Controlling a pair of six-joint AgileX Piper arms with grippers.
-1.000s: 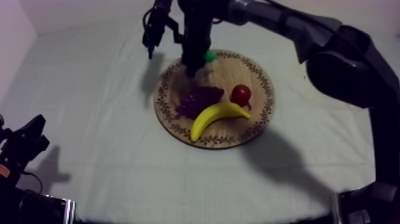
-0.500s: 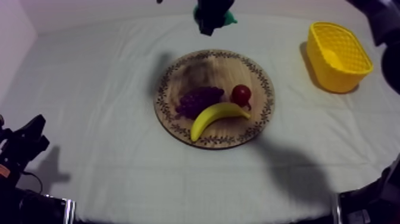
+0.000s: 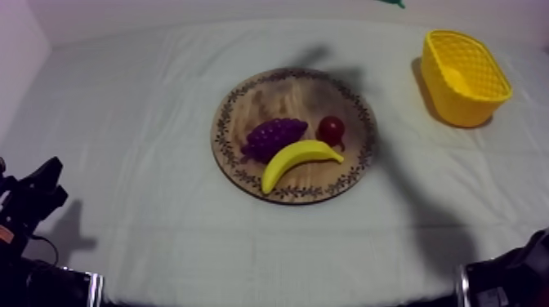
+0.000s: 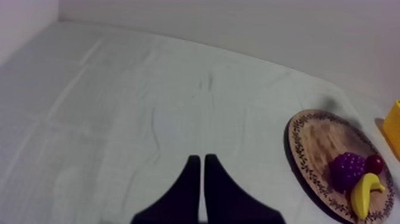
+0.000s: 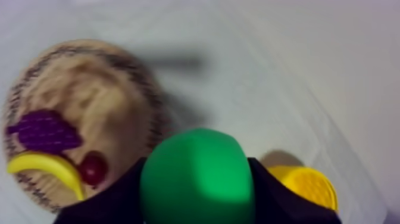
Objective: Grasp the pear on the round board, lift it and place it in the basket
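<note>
The green pear (image 5: pixel 196 176) hangs in the air between the black fingers (image 5: pixel 126 192) of my right gripper (image 5: pixel 196 179), which is shut on it, above the cloth between the round wooden board (image 5: pixel 89 83) and the yellow basket (image 5: pixel 305 184). A sliver of the pear (image 3: pixel 390 2) shows at the far edge of the top view. The basket (image 3: pixel 464 77) stands at the far right. My left gripper (image 4: pixel 199 162) is shut on nothing, low at the left (image 3: pixel 39 194).
On the board (image 3: pixel 286 91) lie a bunch of grapes (image 3: pixel 274 137), a banana (image 3: pixel 298 159) and a small red fruit (image 3: pixel 331 129). Part of my right arm (image 3: pixel 506 278) sits at the near right edge. Open cloth lies left of the board.
My right gripper lifted the pear off the board's far side and carried it up and rightward, towards the basket's side. The left arm has not moved.
</note>
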